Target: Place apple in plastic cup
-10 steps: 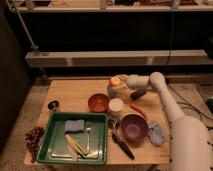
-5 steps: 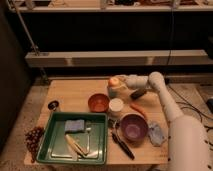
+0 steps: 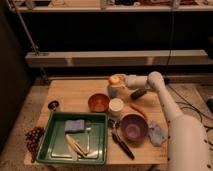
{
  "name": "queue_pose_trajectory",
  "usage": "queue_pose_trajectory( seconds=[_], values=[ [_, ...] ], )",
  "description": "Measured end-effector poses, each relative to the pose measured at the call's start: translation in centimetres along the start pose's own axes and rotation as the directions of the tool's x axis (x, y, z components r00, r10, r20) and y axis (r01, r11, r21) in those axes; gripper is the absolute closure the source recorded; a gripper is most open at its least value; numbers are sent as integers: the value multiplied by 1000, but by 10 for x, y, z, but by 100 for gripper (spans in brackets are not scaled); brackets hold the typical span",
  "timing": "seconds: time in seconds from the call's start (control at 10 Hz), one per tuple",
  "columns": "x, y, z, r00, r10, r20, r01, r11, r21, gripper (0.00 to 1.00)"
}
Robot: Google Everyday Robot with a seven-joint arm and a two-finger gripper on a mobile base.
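The gripper [image 3: 125, 80] is level with the round orange-yellow apple [image 3: 115, 79], just beside it, atop the pale translucent plastic cup [image 3: 114, 92] on the wooden worktop [image 3: 70, 92]. Whether it clasps the fruit cannot be told.

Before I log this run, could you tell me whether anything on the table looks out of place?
Only the grapes: they sit at the table's left edge beside the green tray, seemingly overhanging. The gripper is at the apple atop the plastic cup, as expected.

Two bowls [image 3: 98, 102] [image 3: 133, 127], one apple [image 3: 115, 79], one cup [image 3: 115, 92], one hand [image 3: 124, 80] (by apple)
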Motion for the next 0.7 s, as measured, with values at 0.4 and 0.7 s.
queue_pose_trajectory(
  seconds=[0.4, 0.7],
  values=[
    [-7, 0, -2, 1000, -7, 1, 7, 1000, -3, 38],
    [-14, -1, -8, 1000, -15, 0, 15, 1000, -2, 38]
  ],
)
